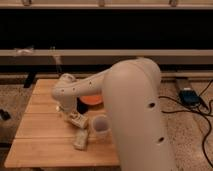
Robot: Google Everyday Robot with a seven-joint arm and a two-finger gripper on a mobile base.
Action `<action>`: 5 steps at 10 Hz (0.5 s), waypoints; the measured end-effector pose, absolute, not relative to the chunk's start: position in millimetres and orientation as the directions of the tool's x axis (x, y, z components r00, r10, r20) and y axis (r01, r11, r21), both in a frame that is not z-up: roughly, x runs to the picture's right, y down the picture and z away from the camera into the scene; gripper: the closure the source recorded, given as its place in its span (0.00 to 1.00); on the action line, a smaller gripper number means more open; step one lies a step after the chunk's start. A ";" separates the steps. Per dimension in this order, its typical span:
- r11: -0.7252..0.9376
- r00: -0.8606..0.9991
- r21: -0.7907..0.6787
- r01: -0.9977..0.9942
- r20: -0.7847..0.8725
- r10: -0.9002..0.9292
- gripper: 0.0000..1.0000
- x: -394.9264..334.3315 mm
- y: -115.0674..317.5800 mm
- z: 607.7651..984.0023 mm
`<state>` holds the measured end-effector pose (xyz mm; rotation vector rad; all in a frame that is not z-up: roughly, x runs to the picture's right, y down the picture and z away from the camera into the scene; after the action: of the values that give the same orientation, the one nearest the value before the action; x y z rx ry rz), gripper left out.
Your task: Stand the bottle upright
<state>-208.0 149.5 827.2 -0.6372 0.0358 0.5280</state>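
Two slim bottles (77, 120) lying on wooden table (40, 131), gripper (68, 114) just beside one, hold impossible to tell, white cup (100, 126) near

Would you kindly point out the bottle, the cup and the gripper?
bottle (78, 119), camera view, its label.
cup (100, 129), camera view, its side wall.
gripper (67, 111), camera view, its tip, left of the bottle.

Looked like a robotics lab or test area: speckled hard floor (192, 145), dark wall (125, 30) w/ long rails (125, 55), cables (204, 111) loose on the floor. A big white robot arm (135, 110) reached over a wooden table (40, 131), gripper (68, 111) low near its middle
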 end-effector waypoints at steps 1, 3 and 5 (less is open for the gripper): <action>0.686 0.879 -0.565 -0.460 -0.178 0.443 0.38 -209.3 152.6 824.4; 0.703 0.899 -0.576 -0.417 -0.150 0.411 0.38 -213.4 155.9 820.9; 0.721 0.920 -0.586 -0.369 -0.122 0.371 0.38 -223.2 159.4 817.3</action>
<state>-223.2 159.4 817.3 -0.6469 -0.0040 0.4088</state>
